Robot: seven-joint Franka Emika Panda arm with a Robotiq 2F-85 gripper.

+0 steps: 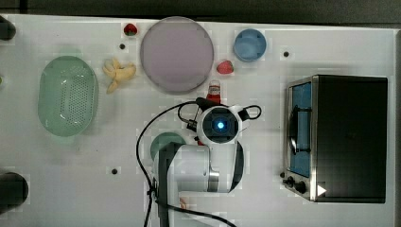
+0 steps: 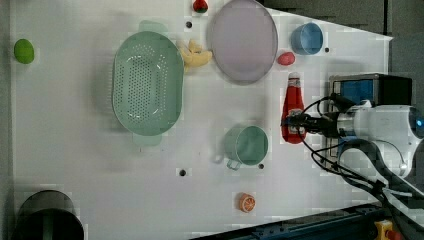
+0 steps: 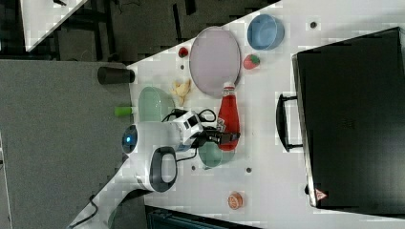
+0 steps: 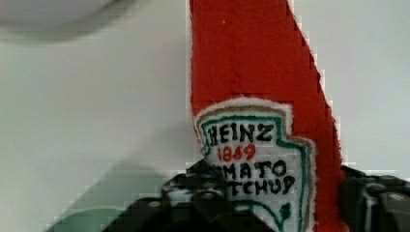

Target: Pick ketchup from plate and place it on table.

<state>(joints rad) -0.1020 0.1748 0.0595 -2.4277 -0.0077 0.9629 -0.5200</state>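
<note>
Close to the wrist camera, gripper (image 4: 270,203) is clamped on the ketchup (image 4: 261,96) at its lower body, a finger on each side of the label. Left view: gripper (image 2: 295,121) holds the bottle (image 2: 292,107) over the table (image 2: 75,150), off the plate (image 2: 243,40). Green cup (image 2: 247,145) sits at 8 o'clock from the bottle, near. Plate lies at 11 o'clock, cap end pointing toward it, just apart. Blue bowl (image 2: 306,38) further out at 12 o'clock.
</note>
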